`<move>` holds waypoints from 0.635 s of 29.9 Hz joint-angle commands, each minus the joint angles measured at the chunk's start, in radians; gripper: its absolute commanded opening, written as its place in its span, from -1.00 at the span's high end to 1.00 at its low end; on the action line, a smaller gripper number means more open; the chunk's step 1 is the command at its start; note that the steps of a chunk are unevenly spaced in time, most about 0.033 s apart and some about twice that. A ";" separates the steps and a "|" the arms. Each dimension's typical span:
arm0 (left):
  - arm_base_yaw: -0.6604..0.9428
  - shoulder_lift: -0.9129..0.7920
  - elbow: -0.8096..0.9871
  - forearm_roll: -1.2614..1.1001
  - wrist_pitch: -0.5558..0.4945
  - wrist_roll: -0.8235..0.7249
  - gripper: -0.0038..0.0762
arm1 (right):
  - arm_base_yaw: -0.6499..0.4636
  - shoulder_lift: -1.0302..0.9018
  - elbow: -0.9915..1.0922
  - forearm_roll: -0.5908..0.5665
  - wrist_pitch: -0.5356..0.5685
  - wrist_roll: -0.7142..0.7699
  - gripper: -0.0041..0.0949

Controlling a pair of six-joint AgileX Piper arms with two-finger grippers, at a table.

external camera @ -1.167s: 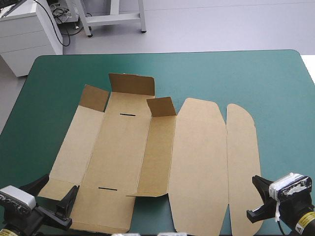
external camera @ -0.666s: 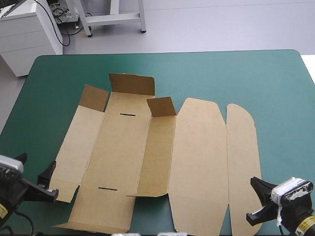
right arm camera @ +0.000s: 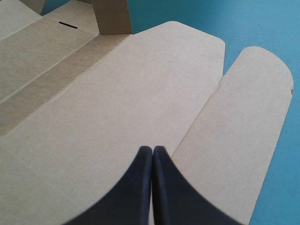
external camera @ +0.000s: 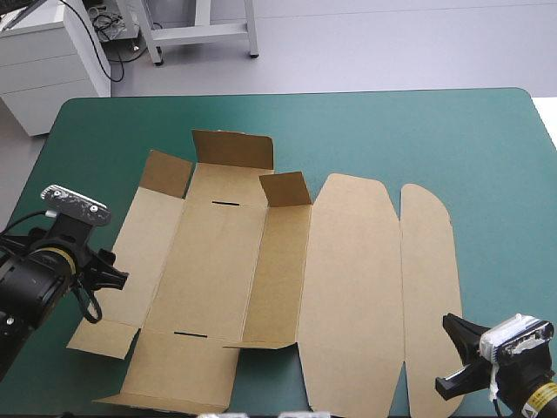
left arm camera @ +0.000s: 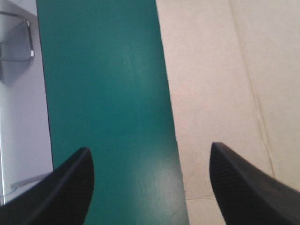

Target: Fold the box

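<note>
Box (external camera: 348, 287) is lying mostly flat mid-table on the teal-green cover (external camera: 435, 139); I'm seeing my left gripper (left arm camera: 149, 147) hovering spread over its left edge, right gripper (right arm camera: 152, 149) pressed together over its right panels.

Items counted on one table (external camera: 392, 131) with teal-green cover: one brown box (external camera: 348, 287), a single cut sheet. On that sheet there are three raised flaps (external camera: 232, 148) at its far end and two dark slots (external camera: 225, 204) in the wide panel, one toward the far end, one toward the near end. Grippers: two, namely the left gripper (left arm camera: 150, 154) and the right gripper (right arm camera: 153, 150), each with two black fingers (left arm camera: 70, 187)
</note>
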 commanded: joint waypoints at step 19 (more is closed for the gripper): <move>0.534 0.351 -0.032 -0.514 -0.097 0.395 -0.11 | -0.006 0.011 -0.024 0.047 -0.073 -0.062 0.95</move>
